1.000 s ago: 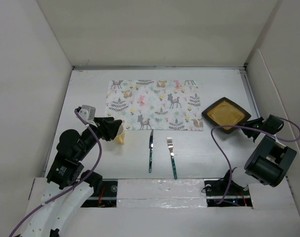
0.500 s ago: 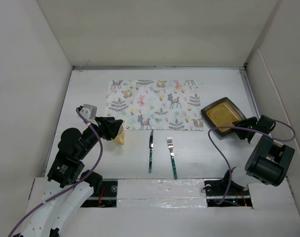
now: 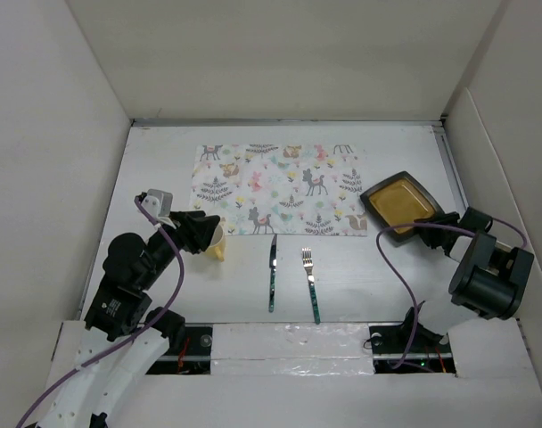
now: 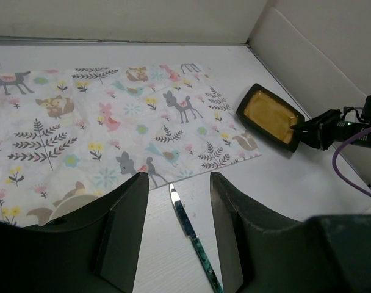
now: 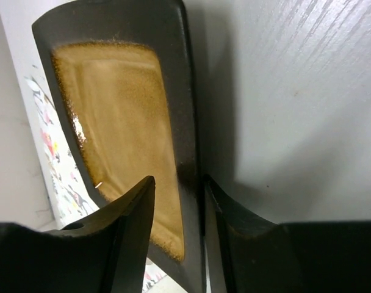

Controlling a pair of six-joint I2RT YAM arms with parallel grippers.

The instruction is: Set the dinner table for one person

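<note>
On the white dinner table (image 3: 155,178) lies a deer-patterned placemat (image 3: 278,189). A dark square plate (image 3: 398,201) with a mustard inside rests right of it. My right gripper (image 3: 429,229) is open at the plate's near right edge. In the right wrist view its jaws (image 5: 178,180) straddle the plate (image 5: 118,122) rim, one finger over the inside, one outside, with a gap showing. A knife (image 3: 273,272) and fork (image 3: 310,283) lie below the mat. My left gripper (image 3: 209,234) is open beside a yellow cup (image 3: 217,242). Only the knife (image 4: 188,226) shows between its jaws (image 4: 179,177).
White walls close in the table on the left, back and right; the right wall stands close behind the plate. In the left wrist view the cup (image 4: 69,204) peeks from behind the left finger. Purple cables loop off both arms.
My right gripper has moved left onto the plate's edge, its jaws going from nearly shut to open around the rim. The plate has shifted slightly left. The left arm has barely moved.
</note>
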